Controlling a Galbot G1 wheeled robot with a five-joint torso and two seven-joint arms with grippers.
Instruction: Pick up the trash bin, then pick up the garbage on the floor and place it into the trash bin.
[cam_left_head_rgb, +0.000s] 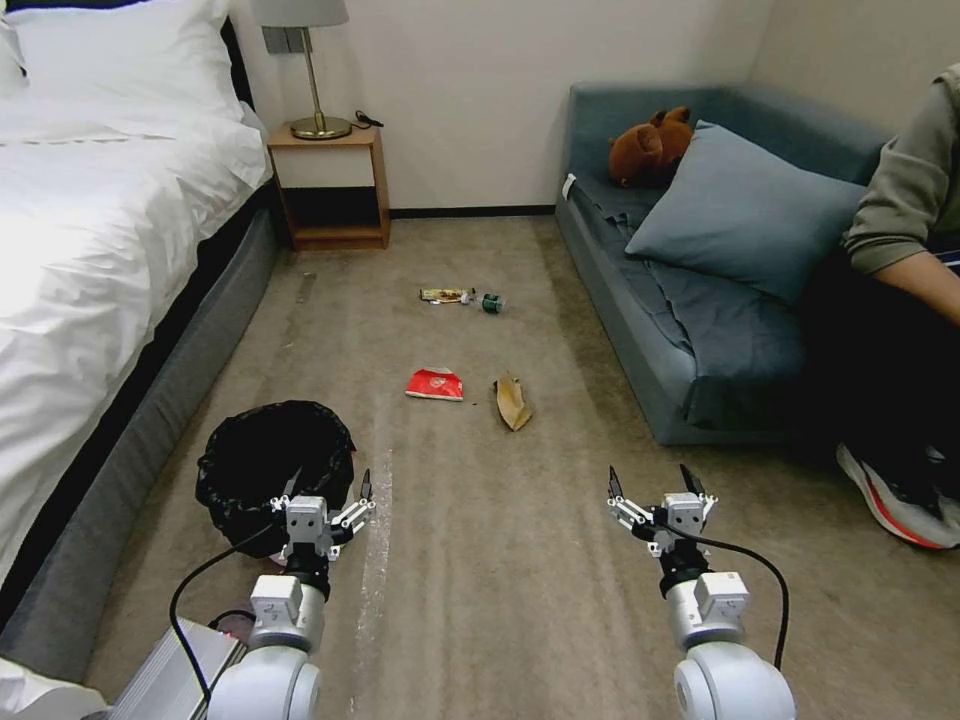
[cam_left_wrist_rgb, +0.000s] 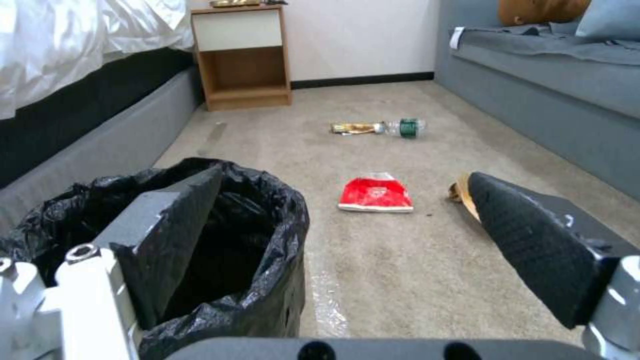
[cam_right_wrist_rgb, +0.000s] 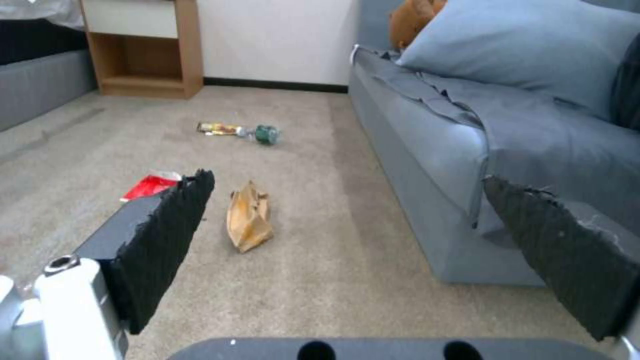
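The trash bin (cam_left_head_rgb: 262, 460) (cam_left_wrist_rgb: 200, 250), lined with a crinkled black bag, stands on the carpet by the bed. My left gripper (cam_left_head_rgb: 328, 485) hovers open just behind its near rim, one finger (cam_left_wrist_rgb: 167, 235) over the bin's mouth. Garbage lies farther out on the floor: a red-white wrapper (cam_left_head_rgb: 435, 384) (cam_left_wrist_rgb: 375, 195) (cam_right_wrist_rgb: 150, 184), a tan paper scrap (cam_left_head_rgb: 513, 402) (cam_right_wrist_rgb: 249, 218), a yellow-brown snack wrapper (cam_left_head_rgb: 445, 295) (cam_left_wrist_rgb: 355, 128) (cam_right_wrist_rgb: 217, 129) and a small bottle (cam_left_head_rgb: 490, 301) (cam_left_wrist_rgb: 403, 127) (cam_right_wrist_rgb: 265, 134) with a green label. My right gripper (cam_left_head_rgb: 653, 485) is open above bare carpet, nearer than the scrap.
A white bed (cam_left_head_rgb: 90, 230) runs along the left, a blue-grey sofa (cam_left_head_rgb: 690, 330) along the right, with a wooden nightstand (cam_left_head_rgb: 330, 185) at the back wall. A person's shoe (cam_left_head_rgb: 890, 500) rests on the floor at the right. Carpet between bed and sofa is open.
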